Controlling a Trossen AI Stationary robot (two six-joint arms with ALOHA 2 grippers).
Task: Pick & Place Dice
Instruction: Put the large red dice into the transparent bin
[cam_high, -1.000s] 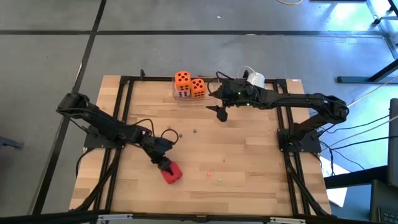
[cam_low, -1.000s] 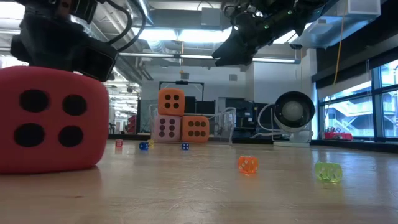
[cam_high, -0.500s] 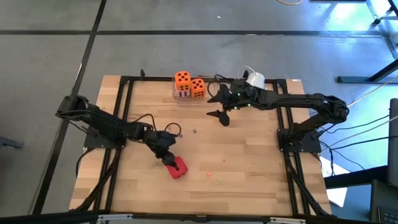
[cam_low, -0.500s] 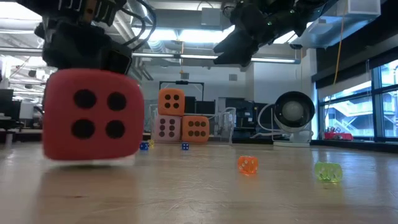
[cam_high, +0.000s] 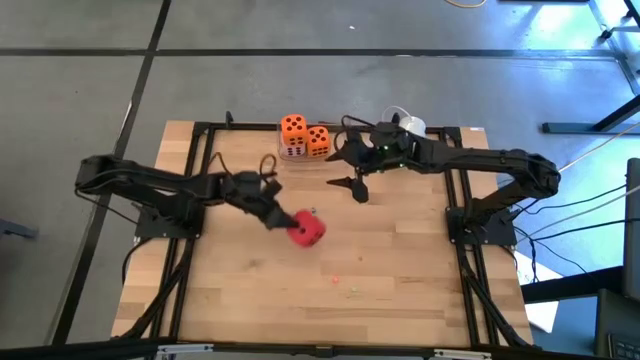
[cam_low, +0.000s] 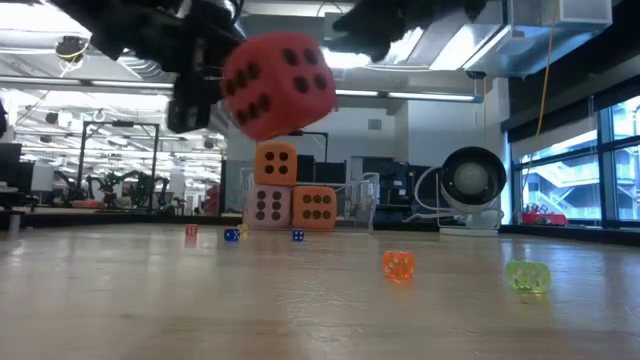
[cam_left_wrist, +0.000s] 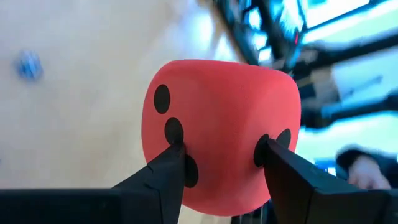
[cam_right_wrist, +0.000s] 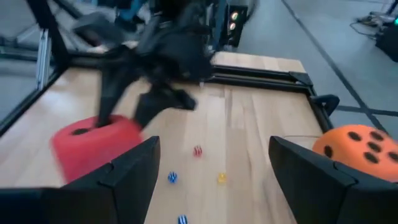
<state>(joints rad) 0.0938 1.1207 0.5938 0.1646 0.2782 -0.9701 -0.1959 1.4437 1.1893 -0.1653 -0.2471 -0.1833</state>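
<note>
The red die (cam_high: 307, 229) hangs above the middle of the table, with my left gripper (cam_high: 283, 219) shut on it. In the low view the red die (cam_low: 278, 82) is well off the wood and tilted. At the far edge an orange die (cam_high: 293, 124) sits on a pale pink die (cam_low: 269, 205). A second orange die (cam_high: 318, 140) rests in the clear tray beside them. My right gripper (cam_high: 349, 168) hovers open just right of that stack, holding nothing. Its wrist view shows it (cam_right_wrist: 214, 149) looking past an orange die (cam_right_wrist: 357, 146) toward the red die (cam_right_wrist: 93, 146). My left gripper pinches the red die between its two fingers on two adjacent faces (cam_left_wrist: 177, 140), one finger (cam_left_wrist: 165, 171) on each side. The fingers reach in from the table's left, slanting slightly down. The die is lifted clear of the table and sits tilted in the hold.
Tiny coloured dice lie on the wood: orange (cam_low: 397, 264), green (cam_low: 527, 276), blue (cam_low: 231, 235) and red (cam_low: 191, 231). A white round device (cam_high: 408, 126) stands at the far right. Black frame rails (cam_high: 200, 160) border the tabletop.
My left gripper has swung from near the table's front edge toward the middle and risen, staying shut on the red die. The die has gone from resting on the wood to lifted clear and tipped. My right gripper has risen a little.
</note>
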